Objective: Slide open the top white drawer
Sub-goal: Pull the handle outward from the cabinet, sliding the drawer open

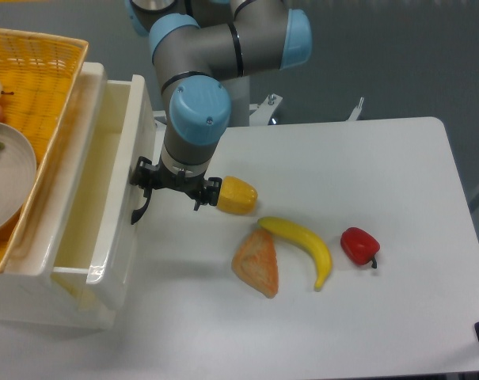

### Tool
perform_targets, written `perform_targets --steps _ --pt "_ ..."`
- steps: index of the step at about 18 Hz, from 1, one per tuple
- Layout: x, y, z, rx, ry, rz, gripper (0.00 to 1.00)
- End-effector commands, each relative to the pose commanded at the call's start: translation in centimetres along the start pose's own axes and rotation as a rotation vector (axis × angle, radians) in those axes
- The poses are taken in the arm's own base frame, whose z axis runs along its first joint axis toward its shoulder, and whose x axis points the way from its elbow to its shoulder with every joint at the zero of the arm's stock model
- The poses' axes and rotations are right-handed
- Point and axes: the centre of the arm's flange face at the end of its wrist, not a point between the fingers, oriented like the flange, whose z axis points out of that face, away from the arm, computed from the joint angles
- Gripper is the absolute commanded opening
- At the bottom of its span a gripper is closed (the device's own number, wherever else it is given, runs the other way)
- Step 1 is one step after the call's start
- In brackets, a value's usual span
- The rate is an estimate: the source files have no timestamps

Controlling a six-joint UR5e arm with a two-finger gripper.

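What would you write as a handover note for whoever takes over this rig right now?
Gripper: down at the front of the top white drawer, at its black handle; it is open, not shut on it.
Drawer: already pulled well out from under the yellow basket, its inside showing and seemingly empty.
Table: yellow pepper, banana, orange wedge, red pepper, none touched.
Left: check whether the drawer is open far enough, then retract.
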Motion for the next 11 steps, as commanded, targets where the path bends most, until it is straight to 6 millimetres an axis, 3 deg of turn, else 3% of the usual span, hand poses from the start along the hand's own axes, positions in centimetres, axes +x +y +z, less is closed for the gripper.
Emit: perform_targets --steps 11 --pt "-1.1 0.0 -1.1 0.013 -0.002 -0.019 1.00"
